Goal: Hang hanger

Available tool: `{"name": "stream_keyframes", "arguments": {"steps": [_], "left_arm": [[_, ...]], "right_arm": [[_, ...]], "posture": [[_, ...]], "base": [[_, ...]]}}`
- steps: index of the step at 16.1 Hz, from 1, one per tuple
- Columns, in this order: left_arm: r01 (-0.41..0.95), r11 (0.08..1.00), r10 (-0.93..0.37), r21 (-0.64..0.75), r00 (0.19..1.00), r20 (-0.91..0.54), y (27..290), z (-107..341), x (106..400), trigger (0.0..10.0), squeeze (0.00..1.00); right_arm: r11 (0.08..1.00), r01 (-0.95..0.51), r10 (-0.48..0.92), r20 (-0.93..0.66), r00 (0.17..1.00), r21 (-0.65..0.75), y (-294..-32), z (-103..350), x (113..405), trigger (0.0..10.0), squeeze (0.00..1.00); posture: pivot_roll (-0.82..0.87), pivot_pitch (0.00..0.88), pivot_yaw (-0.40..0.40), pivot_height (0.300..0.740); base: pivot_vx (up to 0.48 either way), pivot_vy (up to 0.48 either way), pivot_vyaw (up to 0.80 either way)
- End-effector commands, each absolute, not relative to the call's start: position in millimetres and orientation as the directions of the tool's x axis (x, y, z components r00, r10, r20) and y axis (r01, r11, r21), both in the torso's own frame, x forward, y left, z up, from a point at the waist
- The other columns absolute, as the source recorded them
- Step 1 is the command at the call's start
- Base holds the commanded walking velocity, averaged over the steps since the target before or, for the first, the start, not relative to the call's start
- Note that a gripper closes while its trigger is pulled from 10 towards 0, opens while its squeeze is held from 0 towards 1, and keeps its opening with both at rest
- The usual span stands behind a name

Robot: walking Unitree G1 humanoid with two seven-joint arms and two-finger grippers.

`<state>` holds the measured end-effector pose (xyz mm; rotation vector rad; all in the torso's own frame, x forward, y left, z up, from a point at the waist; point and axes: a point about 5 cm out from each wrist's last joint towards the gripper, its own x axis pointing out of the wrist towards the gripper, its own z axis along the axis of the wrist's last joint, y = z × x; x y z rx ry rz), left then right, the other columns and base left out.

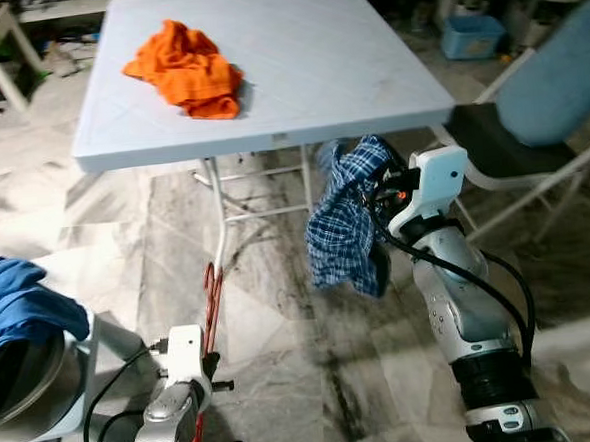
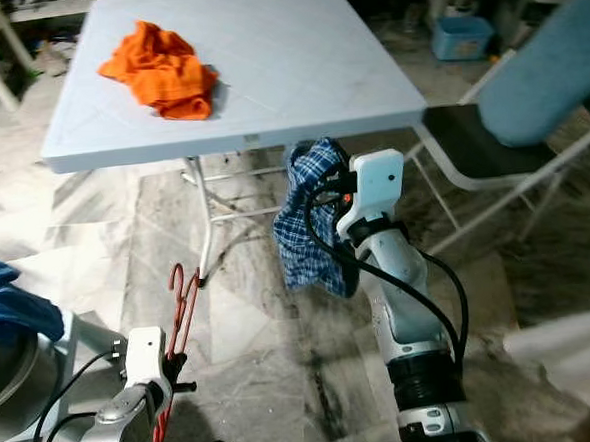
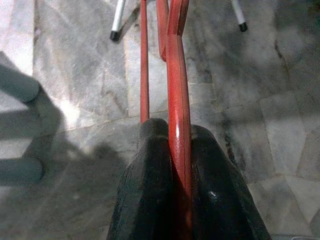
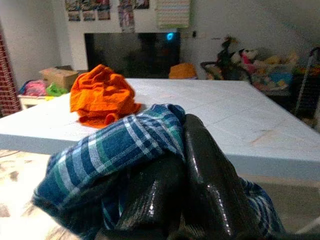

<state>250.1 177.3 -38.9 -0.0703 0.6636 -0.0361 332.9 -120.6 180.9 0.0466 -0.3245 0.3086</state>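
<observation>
A red hanger [image 1: 213,298] is clamped between the black fingers [image 3: 150,190] of my left gripper [image 1: 206,365], low over the marble floor at the lower left, pointing toward the table leg. My right gripper [image 1: 378,191] is shut on a blue plaid shirt [image 1: 347,223], which dangles just below the near edge of the pale blue table [image 1: 346,68]. In the right wrist view the plaid shirt [image 4: 115,150] drapes over the fingers [image 4: 210,175] at tabletop height. An orange cloth [image 1: 186,69] lies crumpled on the table's far left part.
A chair [image 1: 544,116] with a blue back and dark seat stands right of the table. A basket holding blue clothing [image 1: 20,303] sits at my lower left. Thin white table legs [image 1: 214,206] stand ahead. A blue tub [image 1: 472,36] sits at the back right.
</observation>
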Motion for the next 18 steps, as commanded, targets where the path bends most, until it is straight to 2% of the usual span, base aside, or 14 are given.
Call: {"name": "stream_keyframes", "arguments": {"steps": [1,5,18], "left_arm": [[0.022,0.998,-0.056,-0.064,0.798,-0.6,180,-37,253,10.0,0.0],[0.027,0.997,-0.066,-0.073,0.788,-0.613,180,-41,250,10.0,0.0],[0.031,0.997,-0.068,-0.07,0.772,-0.633,179,-45,246,10.0,0.0]], "right_arm": [[0.954,-0.3,0.287,0.286,0.914,0.001,-122,170,330,10.0,0.0],[0.958,-0.288,0.271,0.295,0.916,0.016,-124,176,328,10.0,0.0],[0.95,-0.314,0.295,0.328,0.898,0.006,-115,188,332,10.0,0.0]], "posture": [[-0.01,0.144,-0.006,0.74],[-0.03,0.137,0.005,0.74],[-0.03,0.131,0.004,0.74]], "base": [[0.0,0.0,0.0],[0.244,0.0,0.0],[0.441,0.0,0.0]]}}
